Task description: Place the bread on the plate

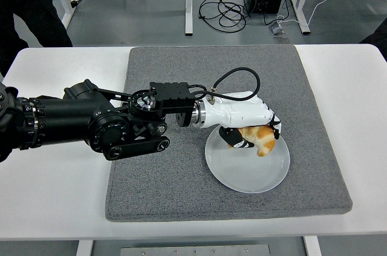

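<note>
**Q:** Golden-brown bread [263, 139] is seen gripped in the left hand [249, 124], but where exactly is it held?

**A:** It is held over the upper part of the pale plate [247, 171], with the white-shelled hand curled around it from above. Whether the bread is already touching the plate's surface cannot be told from the head view; it is judged to be just above or barely on it.

**Q:** What could be expected to go wrong from here?

**A:** 3 risks are judged likely. If the fingers are opened while the bread is tilted, it could be rolled toward the plate's far rim and onto the grey mat [151, 189], since it is held nearer that rim than the centre. If the fingers are withdrawn too quickly, the soft crust could be snagged and the bread dragged off with them. If the hand is pressed down further, the plate could be tipped or slid on the mat, because the load would be applied off-centre.

**Q:** How many of each thing are counted?

**A:** 1 piece of bread, 1 plate, 1 grey mat and 1 white table [54, 201] are counted. 1 robot arm is seen, the left; the right is not in view. Dark clothing of a person [27, 2] is glimpsed at the top left corner.
</note>
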Robot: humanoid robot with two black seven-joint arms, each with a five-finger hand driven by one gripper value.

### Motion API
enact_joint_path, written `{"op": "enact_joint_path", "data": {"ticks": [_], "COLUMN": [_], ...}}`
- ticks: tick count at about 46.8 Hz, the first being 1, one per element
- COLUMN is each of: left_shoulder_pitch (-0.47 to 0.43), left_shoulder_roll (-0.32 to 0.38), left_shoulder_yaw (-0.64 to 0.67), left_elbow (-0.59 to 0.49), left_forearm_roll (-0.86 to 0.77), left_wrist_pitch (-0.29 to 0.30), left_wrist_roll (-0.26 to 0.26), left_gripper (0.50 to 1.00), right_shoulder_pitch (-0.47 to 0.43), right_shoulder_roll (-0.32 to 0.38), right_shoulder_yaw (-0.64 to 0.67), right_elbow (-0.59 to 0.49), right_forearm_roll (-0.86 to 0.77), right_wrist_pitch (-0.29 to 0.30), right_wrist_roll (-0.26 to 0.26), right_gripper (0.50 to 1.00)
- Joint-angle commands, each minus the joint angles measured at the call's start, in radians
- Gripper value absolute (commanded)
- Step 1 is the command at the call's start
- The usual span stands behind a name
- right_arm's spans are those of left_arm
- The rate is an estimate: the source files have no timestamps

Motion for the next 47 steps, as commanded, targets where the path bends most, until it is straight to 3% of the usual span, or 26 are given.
{"op": "enact_joint_path", "data": {"ticks": [1, 12, 42, 43, 44, 45, 46, 47], "left_shoulder_pitch": [0.021, 0.085, 0.087, 0.087, 0.088, 0.090, 0.090, 0.089], "left_shoulder_roll": [0.000, 0.000, 0.000, 0.000, 0.000, 0.000, 0.000, 0.000], "left_shoulder_yaw": [0.001, 0.047, 0.043, 0.038, 0.037, 0.035, 0.034, 0.032], "left_elbow": [-0.002, 0.001, 0.010, 0.012, 0.010, 0.010, 0.010, 0.009], "left_forearm_roll": [0.024, 0.072, 0.063, 0.054, 0.047, 0.041, 0.032, 0.021], "left_wrist_pitch": [0.000, 0.015, 0.023, 0.021, 0.021, 0.021, 0.020, 0.018], "left_wrist_roll": [-0.001, -0.001, 0.003, 0.002, 0.002, 0.003, 0.003, 0.000], "left_gripper": [0.500, 0.500, 0.500, 0.516, 0.745, 0.910, 0.952, 0.957], "right_shoulder_pitch": [0.000, 0.000, 0.000, 0.000, 0.000, 0.000, 0.000, 0.000], "right_shoulder_roll": [0.000, 0.000, 0.000, 0.000, 0.000, 0.000, 0.000, 0.000], "right_shoulder_yaw": [0.000, 0.000, 0.000, 0.000, 0.000, 0.000, 0.000, 0.000], "right_elbow": [0.000, 0.000, 0.000, 0.000, 0.000, 0.000, 0.000, 0.000], "right_forearm_roll": [0.000, 0.000, 0.000, 0.000, 0.000, 0.000, 0.000, 0.000], "right_wrist_pitch": [0.000, 0.001, 0.000, 0.000, 0.001, 0.000, 0.000, 0.000], "right_wrist_roll": [0.001, -0.001, -0.001, -0.001, 0.001, -0.001, 0.001, -0.001], "right_gripper": [1.000, 1.000, 1.000, 1.000, 1.000, 1.000, 1.000, 1.000]}}
